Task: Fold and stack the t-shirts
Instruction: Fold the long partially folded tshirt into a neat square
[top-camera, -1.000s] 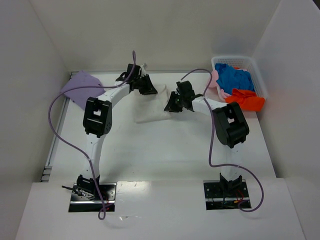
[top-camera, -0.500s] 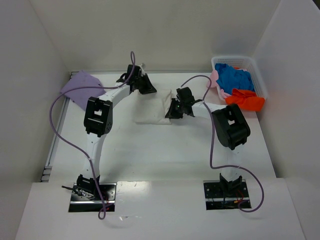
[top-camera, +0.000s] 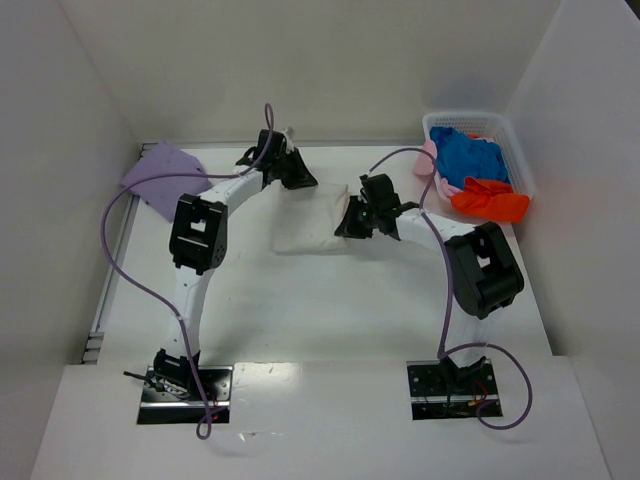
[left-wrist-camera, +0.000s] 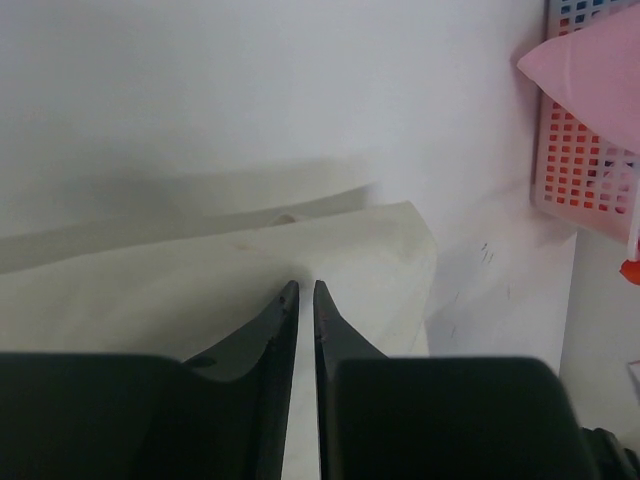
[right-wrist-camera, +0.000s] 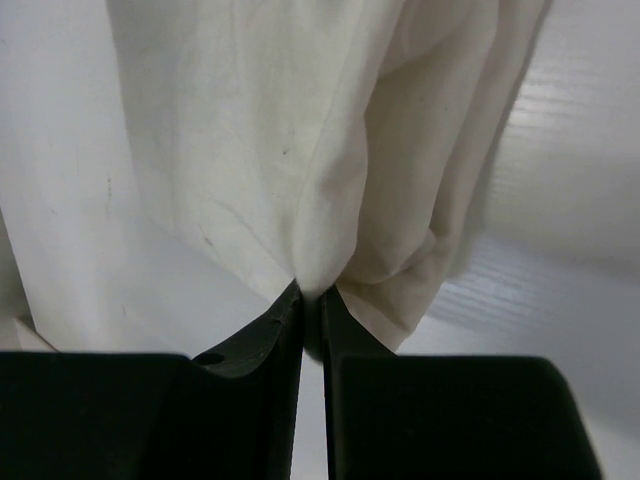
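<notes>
Top view: off-white shirt lay mid-desk toward the back, a rough, part-folded rectangle. Left gripper sat at its far-left corner, right gripper at its right edge. Lavender shirt lay flat at the far-left corner, well apart. Basket at far right held the blue shirt. The orange-red shirt spilled over its near rim and the pink shirt hung off its left side.

Left wrist view: jaws pressed together at the off-white shirt's edge, a sliver of cloth apparently nipped between. Basket and pink shirt showed at the right.

Right wrist view: jaws pinched tight on a fold of the off-white shirt, loose pleats bunched beyond the tips.

Judged step: mid-fold on the off-white shirt, nothing stacked yet. Next move likely needs the right-hand edge laid flat over the body with edges lined up. Then both let go without dragging cloth, before any carry to the lavender shirt.
</notes>
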